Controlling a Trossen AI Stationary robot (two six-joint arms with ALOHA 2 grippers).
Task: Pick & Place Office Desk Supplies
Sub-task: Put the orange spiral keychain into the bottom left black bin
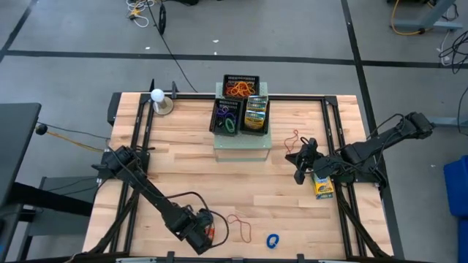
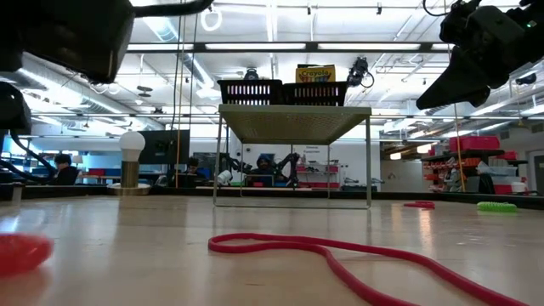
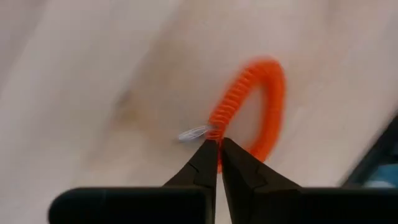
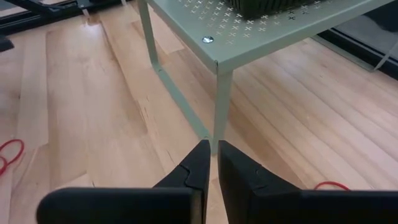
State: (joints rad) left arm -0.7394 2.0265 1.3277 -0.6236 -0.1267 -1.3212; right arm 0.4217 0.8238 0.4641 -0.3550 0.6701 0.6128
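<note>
An orange-red coiled loop (image 3: 258,93) lies on the wooden table near its front edge, left of centre (image 1: 210,232). My left gripper (image 3: 217,148) points down at it, shut on its coil. A thin red rubber band (image 1: 238,223) and a blue loop (image 1: 273,240) lie to the right of it. My right gripper (image 4: 213,152) hovers slightly open and holding nothing at the table's right (image 1: 302,162). A crayon box (image 1: 322,186) lies flat beside it, and another thin band (image 1: 292,137) lies just beyond it. My left gripper pinches one side of the orange-red loop's coil (image 3: 219,124) between its two fingertips, beside a small clear piece (image 3: 193,132). The fingers come from above, pointing steeply down. The loop lies flat on the table.
A pale-green perforated stand (image 1: 241,142) at the far middle carries black mesh trays (image 1: 241,88) with rubber bands, loops and a crayon box (image 1: 255,113). A white-knobbed post (image 1: 158,98) stands at the far left. Bare wood lies between the arms.
</note>
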